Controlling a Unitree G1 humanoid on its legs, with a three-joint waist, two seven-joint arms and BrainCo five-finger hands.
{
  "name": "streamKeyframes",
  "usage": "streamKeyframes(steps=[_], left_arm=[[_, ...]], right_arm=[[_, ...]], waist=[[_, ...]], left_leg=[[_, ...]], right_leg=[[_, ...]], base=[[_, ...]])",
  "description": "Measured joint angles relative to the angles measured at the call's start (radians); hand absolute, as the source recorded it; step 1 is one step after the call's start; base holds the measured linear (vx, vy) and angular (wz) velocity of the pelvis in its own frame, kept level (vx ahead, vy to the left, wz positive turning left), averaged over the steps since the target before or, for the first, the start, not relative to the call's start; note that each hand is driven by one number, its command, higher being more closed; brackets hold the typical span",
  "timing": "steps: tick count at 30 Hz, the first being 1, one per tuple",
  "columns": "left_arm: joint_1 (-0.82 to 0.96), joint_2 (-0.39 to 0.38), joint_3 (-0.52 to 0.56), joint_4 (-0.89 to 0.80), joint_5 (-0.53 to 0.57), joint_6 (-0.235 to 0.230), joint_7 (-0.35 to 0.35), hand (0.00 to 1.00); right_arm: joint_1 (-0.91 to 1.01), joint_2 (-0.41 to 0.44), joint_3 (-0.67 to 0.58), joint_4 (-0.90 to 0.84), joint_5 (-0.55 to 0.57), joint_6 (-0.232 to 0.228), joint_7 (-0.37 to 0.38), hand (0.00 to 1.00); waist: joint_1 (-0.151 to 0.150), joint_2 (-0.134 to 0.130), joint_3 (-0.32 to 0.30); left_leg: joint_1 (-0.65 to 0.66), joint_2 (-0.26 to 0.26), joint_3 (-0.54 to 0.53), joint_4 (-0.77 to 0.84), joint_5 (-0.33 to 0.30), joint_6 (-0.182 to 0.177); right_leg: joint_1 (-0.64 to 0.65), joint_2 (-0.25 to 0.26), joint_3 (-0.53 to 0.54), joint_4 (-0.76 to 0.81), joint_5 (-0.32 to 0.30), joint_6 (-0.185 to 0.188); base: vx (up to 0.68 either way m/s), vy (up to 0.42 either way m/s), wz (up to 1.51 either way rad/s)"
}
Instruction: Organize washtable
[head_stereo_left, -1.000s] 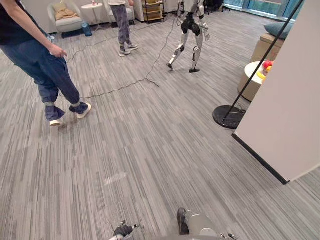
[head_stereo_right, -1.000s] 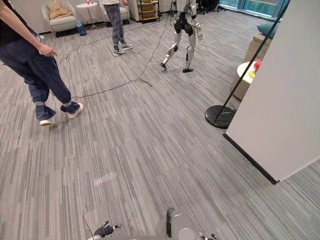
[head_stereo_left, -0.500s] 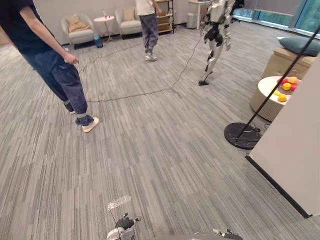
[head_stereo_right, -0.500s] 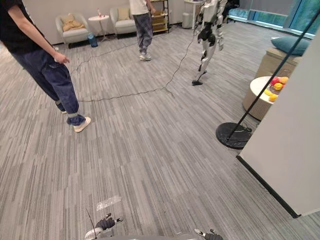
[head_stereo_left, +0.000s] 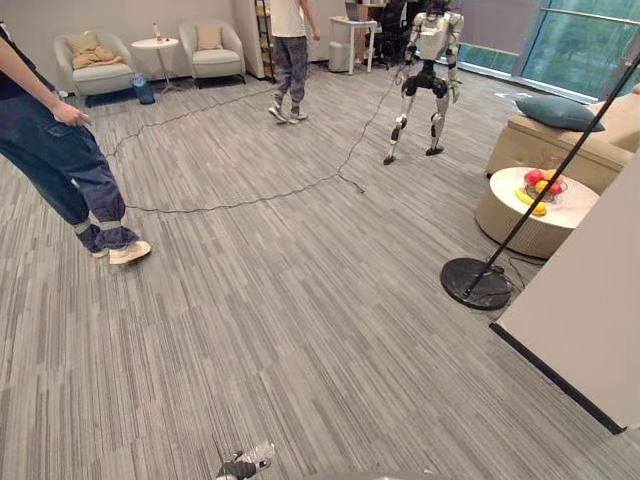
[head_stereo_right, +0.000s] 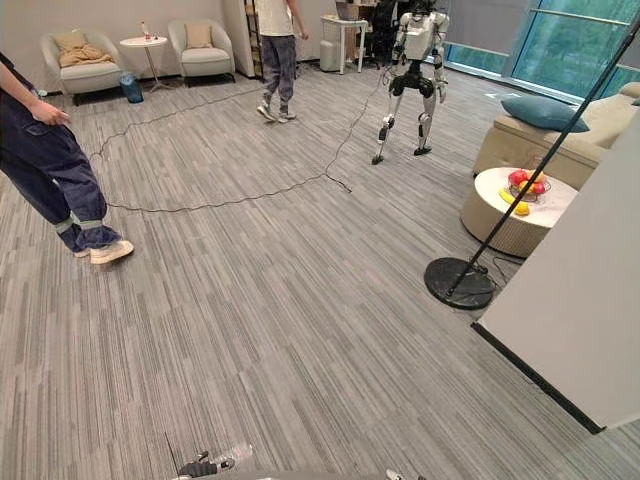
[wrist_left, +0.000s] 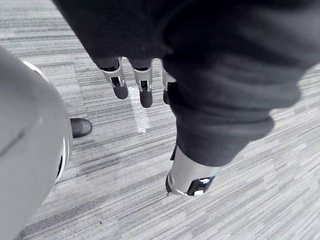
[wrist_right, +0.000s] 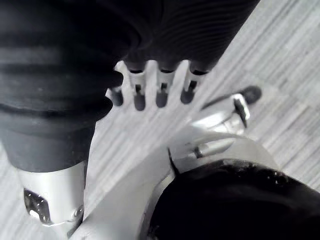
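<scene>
Carpet (head_stereo_left: 300, 330) all round, grey and striped. The robot's head camera has swung since half a second ago. The whole scene sits differently, so that's the view shifting, not the furniture. The sofa (head_stereo_left: 525, 150) with its blue cushion (head_stereo_left: 555, 110) by the windows (head_stereo_left: 580, 45) now shows at the far right. The round low table (head_stereo_left: 530, 225) with the fruit bowl (head_stereo_left: 543, 187) sits fuller in frame, near the black stand base (head_stereo_left: 477, 283) beside the white panel (head_stereo_left: 600, 320).

One real change: the other humanoid (head_stereo_left: 425, 80) at the back was mid-step with a foot lifted, and now it looks planted on both feet, legs apart. Person in jeans (head_stereo_left: 60, 170) is at the left edge, and another person (head_stereo_left: 290, 55) stands far back near the armchairs (head_stereo_left: 215, 55).

Left hand (wrist_left: 144, 85) hangs over the floor, fingers (wrist_left: 120, 82) straight and slightly apart, holding nothing. Right hand (wrist_right: 160, 87) is the same deal: fingers (wrist_right: 187, 85) straight in a row, nothing between them.

As for the washtable, can't tell where it is from these views.
</scene>
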Motion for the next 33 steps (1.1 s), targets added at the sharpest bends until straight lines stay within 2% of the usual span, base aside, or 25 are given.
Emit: streamKeyframes(steps=[1,2,3,4,5,6,7,8,9,10,11,14,16,19,22,24,25,26,27,28,29,31,33], left_arm=[[0.004,0.001,0.000,0.001,0.000,0.001,0.003,0.00],[0.015,0.002,-0.001,0.007,0.001,0.001,0.014,0.00],[0.018,0.000,-0.002,0.015,0.001,0.001,0.020,0.00],[0.017,-0.007,-0.003,0.026,0.000,0.002,0.022,0.00],[0.013,-0.010,-0.004,0.026,0.001,0.001,0.021,0.00],[0.007,-0.010,-0.001,0.027,0.001,0.000,0.021,0.00],[0.006,-0.012,0.006,0.027,0.001,-0.001,0.021,0.00],[0.010,-0.009,0.030,0.018,0.010,-0.001,0.016,0.00],[0.013,-0.013,0.076,0.012,0.019,-0.002,0.019,0.00],[0.028,-0.032,0.084,0.009,0.020,-0.004,0.018,0.00],[0.035,-0.053,0.091,-0.003,0.021,-0.012,0.019,0.00],[0.024,-0.064,0.076,-0.030,0.049,-0.011,0.009,0.00],[0.019,-0.066,0.077,-0.030,0.055,-0.010,0.008,0.00],[0.021,-0.064,0.075,-0.027,0.054,-0.008,0.004,0.00],[0.019,-0.046,0.057,-0.022,0.055,-0.005,-0.002,0.00],[0.017,-0.022,0.037,-0.023,0.055,0.000,-0.001,0.00],[0.008,-0.004,0.034,-0.025,0.055,0.000,0.000,0.00],[0.002,0.005,0.034,-0.028,0.055,-0.001,-0.001,0.00],[-0.015,0.009,0.040,-0.032,0.055,-0.001,-0.002,0.00],[-0.027,0.009,0.050,-0.042,0.054,-0.001,-0.002,0.00],[-0.042,0.012,0.070,-0.064,0.041,-0.003,0.000,0.00],[-0.042,0.008,0.091,-0.070,0.017,-0.012,-0.001,0.00],[-0.033,0.008,0.107,-0.071,-0.002,-0.019,-0.001,0.00]], right_arm=[[-0.002,-0.002,-0.021,-0.014,0.000,-0.001,0.000,0.00],[-0.001,0.001,-0.031,-0.032,0.001,-0.001,-0.001,0.00],[-0.001,0.000,-0.030,-0.037,0.001,-0.001,-0.001,0.00],[0.003,-0.005,-0.029,-0.058,0.001,-0.003,-0.001,0.00],[0.005,-0.008,-0.024,-0.069,0.001,-0.006,-0.001,0.00],[0.003,-0.012,0.001,-0.075,0.000,-0.008,-0.001,0.00],[0.002,-0.012,0.011,-0.076,0.000,-0.008,0.000,0.00],[0.007,0.003,0.019,-0.079,-0.002,-0.007,0.000,0.00],[0.018,-0.003,0.016,-0.075,0.004,-0.004,0.001,0.00],[0.026,-0.015,0.027,-0.078,0.001,-0.006,0.000,0.00],[0.035,-0.033,0.057,-0.075,0.000,-0.008,-0.001,0.00],[0.036,-0.042,0.096,-0.075,-0.001,-0.005,-0.002,0.00],[0.029,-0.044,0.109,-0.073,-0.001,-0.001,-0.004,0.00],[0.014,-0.048,0.126,-0.072,-0.002,-0.001,-0.004,0.00],[0.007,-0.049,0.140,-0.053,-0.001,-0.001,-0.005,0.00],[-0.003,-0.051,0.162,-0.017,-0.001,0.000,-0.010,0.00],[-0.008,-0.044,0.171,0.005,-0.002,0.000,-0.010,0.00],[-0.010,-0.043,0.177,0.020,-0.002,0.004,-0.010,0.00],[-0.016,-0.044,0.180,0.028,-0.002,0.007,-0.009,0.00],[-0.025,-0.046,0.180,0.038,-0.002,0.008,-0.008,0.00],[-0.030,-0.055,0.173,0.053,-0.001,0.013,-0.008,0.00],[-0.024,-0.054,0.148,0.057,-0.001,0.014,-0.009,0.00],[-0.035,-0.055,0.118,0.051,-0.001,0.014,-0.009,0.00]], waist=[[-0.004,0.013,0.009],[-0.014,0.017,0.011],[-0.022,0.025,0.017],[-0.030,0.044,0.033],[-0.032,0.052,0.046],[-0.038,0.045,0.063],[-0.046,0.042,0.072],[-0.051,0.015,0.084],[-0.049,0.003,0.112],[-0.053,0.026,0.101],[-0.053,0.053,0.095],[-0.053,0.049,0.097],[-0.047,0.041,0.096],[-0.052,0.033,0.091],[-0.054,0.021,0.076],[-0.053,-0.005,0.067],[-0.051,-0.032,0.056],[-0.039,-0.053,0.055],[-0.021,-0.060,0.071],[-0.010,-0.065,0.090],[0.019,-0.062,0.120],[0.027,-0.059,0.125],[0.031,-0.048,0.131]], left_leg=[[0.037,0.002,0.003,-0.013,-0.013,0.020],[0.061,0.005,0.002,-0.016,-0.018,0.027],[0.073,0.012,-0.003,-0.019,-0.019,0.027],[0.099,0.029,-0.004,-0.025,-0.019,0.027],[0.114,0.037,-0.003,-0.029,-0.019,0.027],[0.127,0.041,-0.006,-0.031,-0.025,0.024],[0.135,0.041,-0.007,-0.032,-0.036,0.021],[0.147,0.027,0.003,-0.042,-0.071,-0.021],[0.189,0.031,0.001,-0.046,-0.080,-0.046],[0.189,0.046,0.006,-0.052,-0.071,-0.053],[0.188,0.068,0.013,-0.064,-0.069,-0.059],[0.198,0.092,0.022,-0.122,-0.026,-0.116],[0.223,0.097,0.026,-0.169,-0.009,-0.132],[0.222,0.096,0.025,-0.183,0.002,-0.127],[0.193,0.071,0.019,-0.162,0.022,-0.099],[0.161,0.058,-0.005,-0.083,0.025,-0.091],[0.106,0.057,-0.033,0.036,0.020,-0.097],[0.037,0.066,-0.055,0.192,0.005,-0.119],[-0.031,0.082,-0.076,0.356,0.000,-0.128],[-0.077,0.094,-0.094,0.475,0.007,-0.144],[-0.167,0.137,-0.126,0.673,-0.030,-0.155],[-0.197,0.155,-0.109,0.668,-0.047,-0.136],[-0.214,0.150,-0.100,0.430,-0.059,-0.103]], right_leg=[[-0.041,0.007,-0.001,0.111,-0.021,0.005],[-0.087,0.029,-0.016,0.222,-0.108,0.034],[-0.106,0.049,-0.025,0.259,-0.153,0.037],[-0.147,0.106,-0.052,0.298,-0.226,0.041],[-0.176,0.148,-0.064,0.288,-0.258,0.041],[-0.206,0.190,-0.066,0.217,-0.273,0.045],[-0.209,0.205,-0.064,0.144,-0.272,0.047],[-0.184,0.221,-0.039,-0.091,-0.247,0.079],[-0.130,0.238,-0.037,-0.155,-0.177,0.049],[-0.117,0.252,-0.042,-0.185,-0.175,0.047],[-0.119,0.268,-0.066,-0.197,-0.188,0.022],[-0.110,0.275,-0.130,-0.197,-0.201,0.004],[-0.103,0.285,-0.149,-0.199,-0.216,-0.003],[-0.100,0.285,-0.161,-0.209,-0.227,-0.001],[-0.095,0.258,-0.160,-0.217,-0.233,0.002],[-0.070,0.235,-0.160,-0.235,-0.232,0.004],[-0.045,0.212,-0.161,-0.264,-0.218,0.015],[-0.018,0.202,-0.165,-0.290,-0.207,0.005],[0.007,0.203,-0.165,-0.300,-0.211,-0.010],[0.028,0.206,-0.166,-0.303,-0.212,-0.018],[0.079,0.213,-0.180,-0.308,-0.213,-0.021],[0.130,0.213,-0.189,-0.333,-0.213,-0.018],[0.179,0.211,-0.178,-0.372,-0.217,-0.001]], base=[[0.22,0.080,-0.14],[0.26,0.071,-0.10],[0.19,-0.030,-0.02],[0.15,-0.051,-0.01],[0.20,-0.135,0.03],[0.16,-0.149,0.10],[0.18,-0.199,0.25],[0.16,-0.188,0.22],[0.15,-0.169,0.19],[0.17,-0.150,0.09],[0.17,-0.128,0.30],[0.16,-0.134,0.52],[0.07,-0.093,0.37],[0.04,-0.034,0.09],[0.08,0.038,0.07],[0.11,0.007,0.22],[0.09,-0.030,0.27],[0.12,-0.019,0.28],[0.11,0.010,0.12],[0.08,0.039,0.02],[0.05,0.057,0.01],[0.07,0.085,0.04],[0.14,0.168,-0.09]])
